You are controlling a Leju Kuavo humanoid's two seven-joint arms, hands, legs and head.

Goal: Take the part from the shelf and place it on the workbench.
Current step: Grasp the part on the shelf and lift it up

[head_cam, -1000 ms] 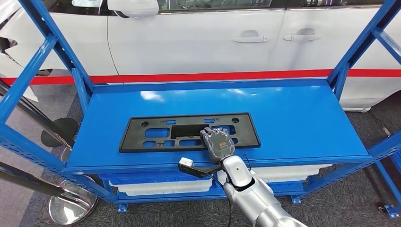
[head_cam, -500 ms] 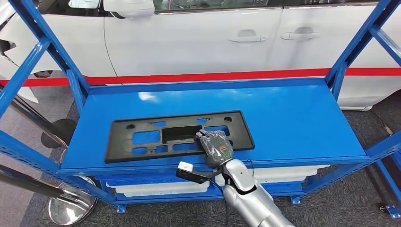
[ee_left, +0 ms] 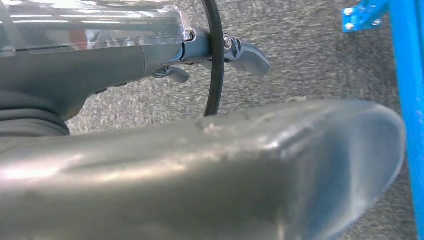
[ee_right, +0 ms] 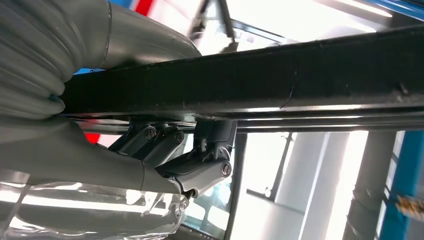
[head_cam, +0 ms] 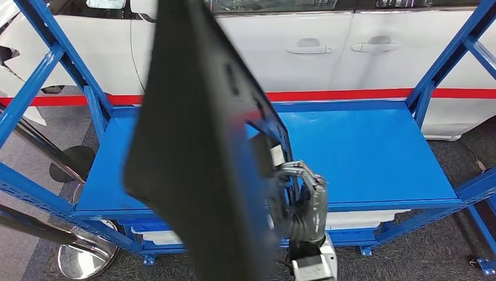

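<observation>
Gripping the black plastic part (head_cam: 199, 146) along one edge, the robot's right hand (head_cam: 301, 202) held it raised off the shelf and tilted steeply, close to the head camera, so that the panel stood blurred and tall across the left middle of the head view. The hand sat at the panel's lower right edge, its dark fingers (head_cam: 295, 172) curled around the rim. From the right wrist, those fingers (ee_right: 200, 150) were seen closed under the part's long, straight, matte black edge (ee_right: 300, 70), with the thick grey thumb pressing on the other side. The part was flat and thin, with cut-out openings through it. Behind it stood the blue metal shelf (head_cam: 362, 146), its smooth glossy deck level between slanted blue uprights. On a lower tier lay a white tray (head_cam: 362, 218), whose contents could not be made out. A white car (head_cam: 327, 47) with a red stripe stood beyond the shelf. The left hand (ee_left: 220, 50) hung over grey speckled carpet (ee_left: 310, 55), its fingers curled in around nothing, beside a black cable (ee_left: 216, 60).
</observation>
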